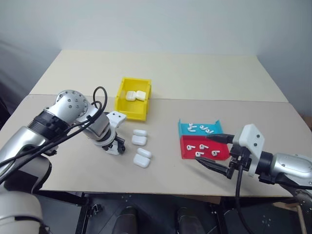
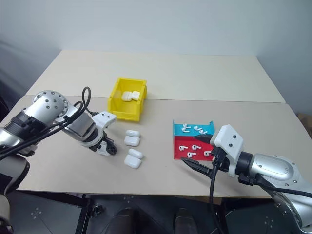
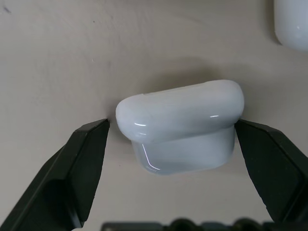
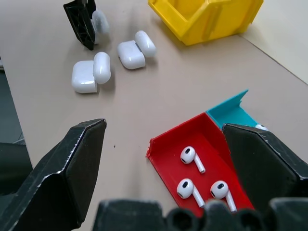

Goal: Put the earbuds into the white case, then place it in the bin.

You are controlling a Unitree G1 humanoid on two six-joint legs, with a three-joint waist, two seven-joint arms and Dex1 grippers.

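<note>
Left eye view shows a matte beige bench with a seam running across it, smooth and flat. Up beyond the left end effector sits the bin, boxy yellow plastic with an open top and a couple of white cases lying inside. Right in front of the right end effector are two low trays side by side, a red tray nearer to it and a blue tray just past that, both thin-walled hard plastic. The earbuds lie loose in them, tiny glossy white things with stems. The right one's black fingers are spread wide, nothing between them. The left one points down, its fingers spread on either side of the white case, a shiny rounded pebble shape resting on the bench. Two more white cases sit just beside it.
</note>
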